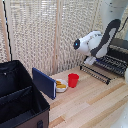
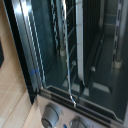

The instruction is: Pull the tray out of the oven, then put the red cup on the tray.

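at the oven (image 1: pixel 116 55) mouth, tray (image 1: pixel 111 63) looks stiff, light, slick metal; grab a front bar. gripper (image 1: pixel 90 59) state: cannot tell. red cup (image 1: pixel 73 80) waits on table.

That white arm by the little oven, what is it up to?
The white arm is reaching down at the open oven on the exterior view's right. The oven's door is folded down, and the tray, a rack of thin bars, shows at the opening. Its claw is hidden from view, so I cannot tell whether it grips anything. The red cup stands untouched on the wooden table, beside a white bowl of yellow food.
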Tool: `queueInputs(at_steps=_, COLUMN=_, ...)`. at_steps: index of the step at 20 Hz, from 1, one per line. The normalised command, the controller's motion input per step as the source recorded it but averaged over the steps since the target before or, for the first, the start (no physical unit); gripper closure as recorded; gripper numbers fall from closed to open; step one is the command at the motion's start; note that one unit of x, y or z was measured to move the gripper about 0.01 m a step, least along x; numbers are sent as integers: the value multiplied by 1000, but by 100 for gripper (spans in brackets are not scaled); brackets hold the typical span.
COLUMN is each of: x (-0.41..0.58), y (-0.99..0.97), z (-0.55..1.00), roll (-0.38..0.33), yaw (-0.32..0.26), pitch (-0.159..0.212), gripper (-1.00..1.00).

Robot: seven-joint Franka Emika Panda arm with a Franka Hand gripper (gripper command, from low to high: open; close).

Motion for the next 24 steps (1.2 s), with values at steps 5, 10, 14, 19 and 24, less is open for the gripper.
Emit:
queueInputs(at_steps=5, x=48, y=-653, z=-2, roll=6, yaw=47, pitch=28, gripper=-100)
queueInputs(at_steps=10, x=-18, y=-495, z=0, roll=7, yaw=54, pitch=21, gripper=-100)
queueInputs(at_steps=14, x=0, y=-439, z=1, roll=98, yaw=33, pitch=29, gripper=-100)
queueInputs(at_steps=19, x=0, y=-341, z=0, roll=95, yaw=9, pitch=16, gripper=100)
queueInputs(at_steps=24, x=0, y=-258, z=0, roll=53, yaw=0, pitch=0, gripper=100)
